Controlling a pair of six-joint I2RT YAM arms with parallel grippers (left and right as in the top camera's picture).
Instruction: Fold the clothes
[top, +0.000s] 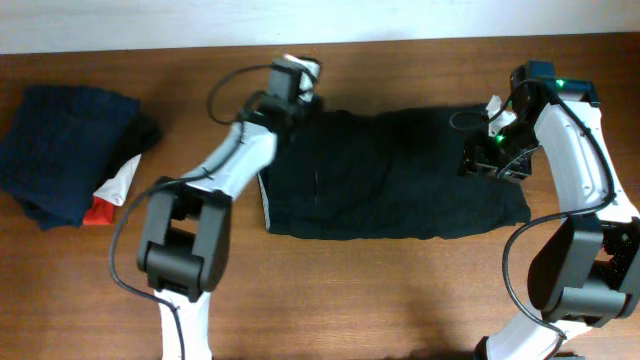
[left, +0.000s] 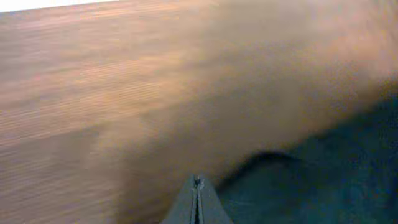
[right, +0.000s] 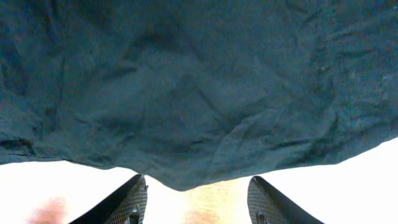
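Black garment awaiting a fold
Left gripper shut at its edge (no cloth visibly pinched); right gripper gapes wide at the hem, likely lining up a grab.

The white-and-black jointed left arm rose from its dark base at the near side and stretched toward the far side, with its white forearm slanting to the right. At its end, the left gripper sat below a white wrist block. In the left wrist view its two dark grey fingers were pressed flat together, with only a thin seam between them. The white right arm climbed from its base at the right, with a small green light lit at its far joint and its wrist folded back inward. The right gripper held its two black, textured fingers spread wide apart.
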